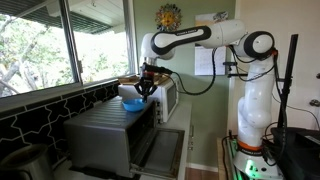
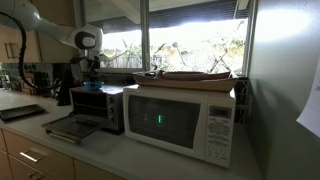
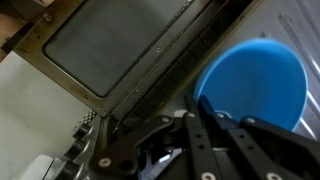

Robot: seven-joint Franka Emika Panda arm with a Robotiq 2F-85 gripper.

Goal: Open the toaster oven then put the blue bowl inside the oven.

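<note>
The blue bowl (image 1: 131, 102) is recorded at the front edge of the ribbed top of the toaster oven (image 1: 105, 135), whose dark door (image 1: 160, 150) is dropped open. The claw (image 1: 147, 89) is held directly over the bowl's door-side rim, and its fingertips (image 3: 203, 108) are seen at that rim in the wrist view. The claw is nearly shut, pinching the rim.

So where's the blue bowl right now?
The blue bowl is at the top of the toaster oven, by its front edge, right under the gripper. In the wrist view it's on the right, beside the open door.
</note>
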